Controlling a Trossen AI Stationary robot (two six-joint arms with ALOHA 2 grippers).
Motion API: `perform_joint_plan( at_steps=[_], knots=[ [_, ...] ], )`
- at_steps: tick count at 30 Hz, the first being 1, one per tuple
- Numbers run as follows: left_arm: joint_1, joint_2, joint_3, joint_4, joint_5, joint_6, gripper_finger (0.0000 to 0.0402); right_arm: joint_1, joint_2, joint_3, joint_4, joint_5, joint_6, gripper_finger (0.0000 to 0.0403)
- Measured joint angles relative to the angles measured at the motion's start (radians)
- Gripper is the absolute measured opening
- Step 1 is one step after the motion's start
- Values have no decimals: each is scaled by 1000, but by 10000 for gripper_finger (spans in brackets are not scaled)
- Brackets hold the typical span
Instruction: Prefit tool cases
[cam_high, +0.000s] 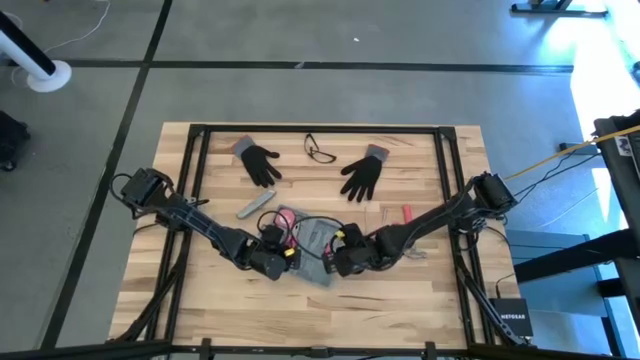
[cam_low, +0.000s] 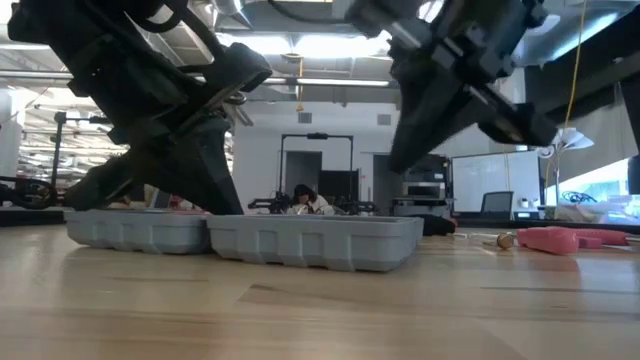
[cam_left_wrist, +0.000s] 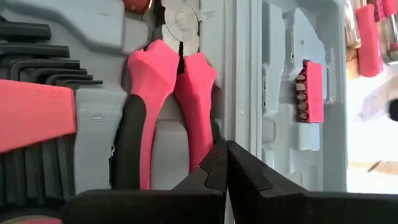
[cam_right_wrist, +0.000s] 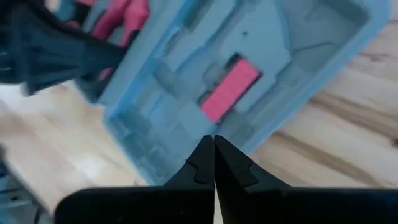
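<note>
The blue-grey tool case (cam_high: 312, 243) lies open and flat on the wooden table, its two halves side by side (cam_low: 315, 240). Pink-handled pliers (cam_left_wrist: 168, 93) and black hex keys (cam_left_wrist: 43, 68) sit in recesses of one half. A pink bit holder (cam_left_wrist: 311, 92) sits in the other. My left gripper (cam_left_wrist: 225, 155) is shut, low over the ridge between the halves (cam_low: 220, 200). My right gripper (cam_right_wrist: 213, 146) is shut and hangs above the half with the bit holder (cam_right_wrist: 230, 90), clear of the case in the low view (cam_low: 400, 160). My left gripper points its shut fingers slanting down at the case's middle ridge (cam_left_wrist: 242, 118), beside the pliers' handles. Whether the fingertips touch the ridge I cannot tell, since the fingers themselves cover the spot.
Two black gloves (cam_high: 260, 162) (cam_high: 362, 175) and a pair of glasses (cam_high: 320, 150) lie at the far side. A slim grey bar (cam_high: 255, 206) lies left of the case. Pink-handled tools (cam_high: 408, 213) (cam_low: 560, 238) lie to its right. Bare wood runs along the near edge.
</note>
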Motion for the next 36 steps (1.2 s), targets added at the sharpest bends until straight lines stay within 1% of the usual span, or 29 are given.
perform_joint_plan(
  at_steps=[3,7,12,22,27,32,36],
  knots=[
    [0,6,2,10,-5,-1,0,-18,24,-1,9,-25,0,0],
    [3,6,2,12,-8,3,0,-23,76,0,79,-59,4,0],
    [8,6,2,14,-7,17,0,-28,107,2,65,-88,27,0],
    [17,6,3,25,7,40,0,-29,119,6,5,-76,86,0],
    [23,6,2,44,20,40,0,-58,121,17,-11,-83,105,0],
    [35,6,1,89,39,122,0,-98,150,30,-64,-89,105,0],
    [31,6,1,92,39,151,0,-117,153,29,-55,-83,107,0]
  ],
)
